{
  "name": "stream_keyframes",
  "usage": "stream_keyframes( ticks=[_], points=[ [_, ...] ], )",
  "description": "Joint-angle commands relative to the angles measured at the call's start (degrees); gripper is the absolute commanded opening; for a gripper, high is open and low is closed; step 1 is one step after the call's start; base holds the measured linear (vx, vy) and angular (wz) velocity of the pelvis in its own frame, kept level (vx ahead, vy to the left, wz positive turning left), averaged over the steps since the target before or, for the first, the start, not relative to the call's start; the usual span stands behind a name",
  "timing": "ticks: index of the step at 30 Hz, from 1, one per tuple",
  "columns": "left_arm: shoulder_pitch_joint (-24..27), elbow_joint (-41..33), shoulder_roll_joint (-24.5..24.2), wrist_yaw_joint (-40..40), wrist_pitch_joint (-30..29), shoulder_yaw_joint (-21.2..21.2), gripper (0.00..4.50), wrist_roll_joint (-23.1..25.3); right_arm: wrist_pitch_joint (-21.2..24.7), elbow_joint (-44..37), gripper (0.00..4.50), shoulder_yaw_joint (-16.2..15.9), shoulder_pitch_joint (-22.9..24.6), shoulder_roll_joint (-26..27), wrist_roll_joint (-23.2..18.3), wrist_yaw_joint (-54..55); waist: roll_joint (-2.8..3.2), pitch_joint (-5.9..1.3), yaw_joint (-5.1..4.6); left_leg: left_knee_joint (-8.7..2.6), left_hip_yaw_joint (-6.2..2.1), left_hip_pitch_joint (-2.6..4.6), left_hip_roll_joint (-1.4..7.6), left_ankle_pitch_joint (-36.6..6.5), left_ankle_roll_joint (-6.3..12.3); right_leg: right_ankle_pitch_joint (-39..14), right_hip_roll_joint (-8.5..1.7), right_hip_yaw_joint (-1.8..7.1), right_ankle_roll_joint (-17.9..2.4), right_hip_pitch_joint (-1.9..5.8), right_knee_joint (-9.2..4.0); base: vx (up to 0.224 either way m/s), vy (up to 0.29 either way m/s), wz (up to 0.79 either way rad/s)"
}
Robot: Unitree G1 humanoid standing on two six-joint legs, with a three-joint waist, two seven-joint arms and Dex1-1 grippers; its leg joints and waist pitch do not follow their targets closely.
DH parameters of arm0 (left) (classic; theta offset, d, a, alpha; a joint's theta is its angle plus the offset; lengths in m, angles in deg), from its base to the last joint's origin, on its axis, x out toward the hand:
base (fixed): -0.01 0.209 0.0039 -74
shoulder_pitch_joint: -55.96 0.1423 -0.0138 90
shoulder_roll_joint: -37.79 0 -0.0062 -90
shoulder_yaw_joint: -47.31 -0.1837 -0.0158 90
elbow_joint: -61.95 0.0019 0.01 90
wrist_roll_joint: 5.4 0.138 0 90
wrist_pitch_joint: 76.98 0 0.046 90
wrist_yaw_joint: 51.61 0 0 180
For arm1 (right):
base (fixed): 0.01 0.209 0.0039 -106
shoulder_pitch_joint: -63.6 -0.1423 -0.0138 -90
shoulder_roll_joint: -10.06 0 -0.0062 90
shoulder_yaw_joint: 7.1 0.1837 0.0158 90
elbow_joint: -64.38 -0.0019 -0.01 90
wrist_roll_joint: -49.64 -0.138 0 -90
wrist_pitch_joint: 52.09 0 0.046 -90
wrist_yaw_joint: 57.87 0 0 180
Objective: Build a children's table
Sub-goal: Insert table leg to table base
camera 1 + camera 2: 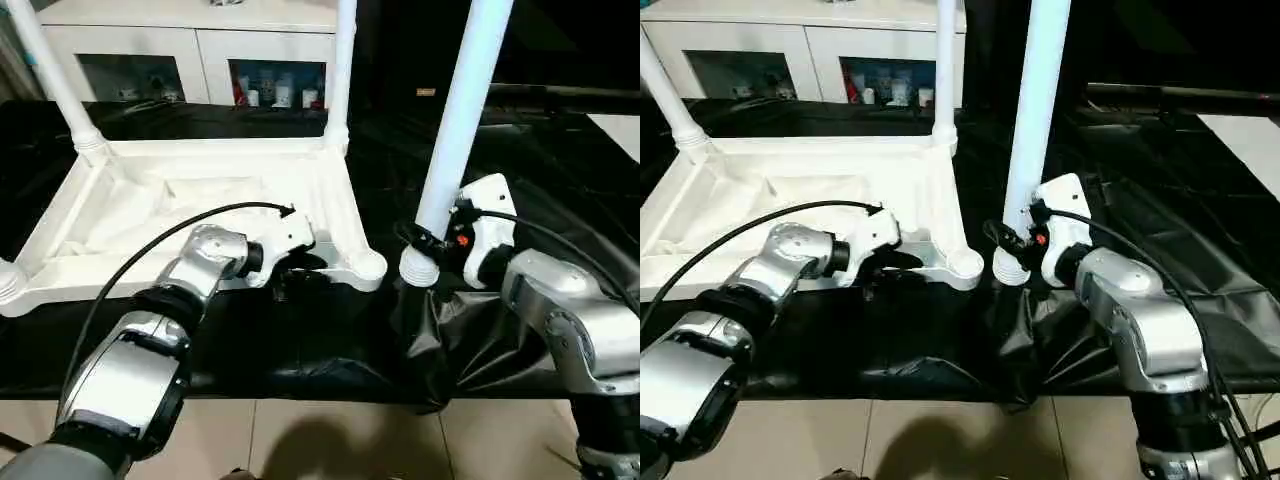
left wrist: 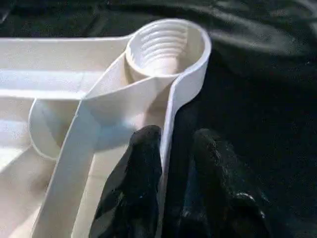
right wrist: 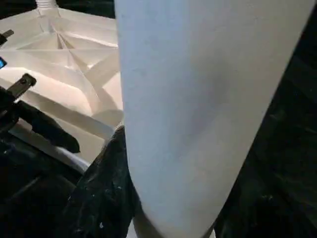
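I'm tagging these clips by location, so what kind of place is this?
Probably an indoor lab or workshop: a work table draped in black sheeting, a white cabinet with glass doors holding small bottles, and a tiled floor.

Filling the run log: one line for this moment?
left claw: open astride tabletop rim | right claw: holding leg upright | corner socket: empty

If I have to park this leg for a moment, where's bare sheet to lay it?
Bare black sheet lies right of the held leg, out to the table's far right. It is crowded left of the leg: the tabletop, its empty corner socket and the left gripper astride the rim. The right gripper holds the leg upright.
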Motion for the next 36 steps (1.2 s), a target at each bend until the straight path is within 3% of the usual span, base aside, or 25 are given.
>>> stream_keyframes(
  ticks=[1, 4, 5, 9, 12, 25, 27, 32, 33, 36],
  points=[
    [-1.08, 0.72, 0.13, 0.56, 0.14, -0.21, 1.36, 0.55, 0.11, -1.95, 1.84, 0.91, -0.16, -0.59, -0.07, -0.11, 0.32, -4.20, 0.07, -3.57, -0.32, 1.01, 1.35, -11.76, -0.21, -4.80, -3.09, 2.15, -14.23, 3.40, -3.94, 0.000, 0.000, 0.00],
    [-1.44, 1.19, -0.28, 0.84, 0.21, -0.31, 1.36, 0.83, 0.27, -2.30, 1.84, 0.92, -0.04, -0.67, -0.18, -0.04, 0.27, -4.17, 0.01, -3.61, -0.36, 0.96, 1.43, -11.46, -0.07, -4.57, -3.07, 2.13, -14.37, 3.39, -3.85, 0.000, 0.000, 0.00],
    [-1.82, 1.72, -0.76, 0.64, 0.36, -0.45, 1.09, 1.24, 0.41, -2.56, 1.84, 0.85, 0.05, -0.73, -0.24, -0.02, 0.23, -4.15, -0.01, -3.60, -0.33, 1.01, 1.42, -11.64, -0.04, -4.69, -3.05, 2.13, -14.42, 3.34, -3.90, 0.000, 0.000, 0.00],
    [-2.43, 2.65, -1.42, 0.23, 0.43, -0.44, 0.96, 1.85, 0.32, -2.34, 1.84, 0.62, -0.15, -0.75, -0.22, -0.05, 0.18, -4.16, -0.02, -3.61, -0.35, 1.07, 1.45, -11.76, 0.07, -5.05, -3.10, 2.13, -14.35, 3.32, -3.93, 0.000, 0.000, 0.00],
    [-2.81, 3.38, -2.04, 1.22, 0.43, -1.78, 0.56, 3.24, 0.03, -1.81, 1.84, 0.37, -0.56, -0.69, -0.17, -0.23, 0.22, -4.16, 0.06, -3.63, -0.35, 1.09, 1.47, -11.80, -0.01, -4.78, -3.10, 2.15, -14.48, 3.28, -3.86, 0.000, 0.000, 0.00],
    [-3.95, 5.41, -0.87, 1.59, 0.83, -2.91, 0.49, 5.02, 0.01, -1.81, 1.84, 0.40, -0.57, -0.82, -0.25, -0.23, 0.38, -4.19, 0.05, -3.58, -0.33, 1.09, 1.42, -11.69, -0.13, -4.43, -3.13, 2.16, -14.73, 3.38, -3.84, 0.000, 0.000, 0.00],
    [-4.07, 5.54, -0.71, 1.62, 0.62, -2.57, 0.22, 4.60, 0.09, -1.88, 1.84, 0.46, -0.57, -0.83, -0.28, -0.20, 0.38, -4.19, 0.09, -3.57, -0.35, 1.02, 1.45, -11.37, -0.06, -3.78, -3.17, 2.17, -14.94, 3.42, -3.79, 0.000, 0.000, 0.00],
    [-3.82, 5.64, -0.80, 2.11, -0.55, -2.02, 0.06, 4.05, 0.29, -1.48, 1.84, 0.64, -1.02, -0.32, -0.67, -0.07, 0.26, -4.31, 0.17, -3.46, -0.30, 0.99, 1.45, -10.09, 0.61, -1.59, -3.19, 2.17, -15.55, 3.49, -3.57, 0.000, 0.000, 0.00],
    [-3.45, 5.58, -0.99, 2.65, -1.00, -2.09, 0.00, 4.08, 0.43, -1.25, 1.84, 0.77, -1.29, 0.00, -0.94, -0.01, -0.16, -4.25, 0.16, -3.51, -0.24, 0.99, 1.45, -10.26, 0.82, -1.98, -3.19, 2.15, -15.56, 3.48, -3.64, 0.000, 0.000, 0.00],
    [-1.72, 4.43, -1.80, 5.36, -3.46, -2.15, 0.00, 3.75, 0.75, -0.26, 1.84, 0.92, -2.38, 0.84, -1.64, -0.10, -0.03, -4.13, -0.06, -3.57, -0.28, 0.91, 1.37, -10.76, 0.86, -4.79, -3.32, 2.11, -15.30, 3.44, -3.78, 0.000, 0.000, 0.00]
  ],
)
